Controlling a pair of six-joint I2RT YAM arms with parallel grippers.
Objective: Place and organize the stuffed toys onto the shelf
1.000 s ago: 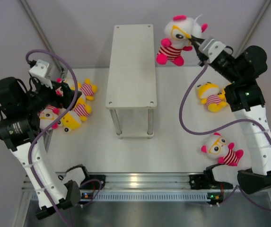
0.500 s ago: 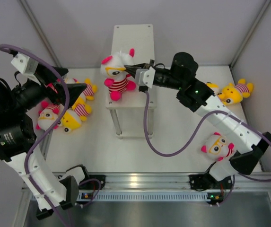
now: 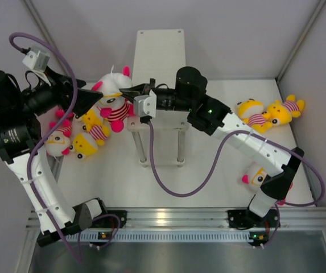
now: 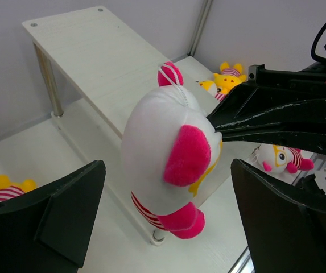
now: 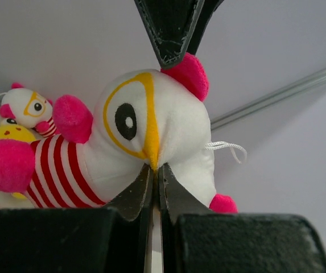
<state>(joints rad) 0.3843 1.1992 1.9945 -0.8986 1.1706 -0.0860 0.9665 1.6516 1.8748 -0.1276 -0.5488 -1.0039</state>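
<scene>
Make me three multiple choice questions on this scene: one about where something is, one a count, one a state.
1. Where is the white-headed stuffed toy that the right gripper holds?
A) resting on top of the shelf
B) in the air left of the shelf
C) lying on the table right of the shelf

2. How many yellow stuffed toys lie right of the shelf?
A) none
B) two
C) four

3. How is the left gripper?
A) open
B) shut on the white-headed toy
C) shut on a yellow toy

Answers:
1 B: the toy hangs pinched by its face, beside the shelf's left edge.
2 B: a second one lies next to the first.
3 A: its fingers stand wide apart on either side of the held toy, not touching it.
</scene>
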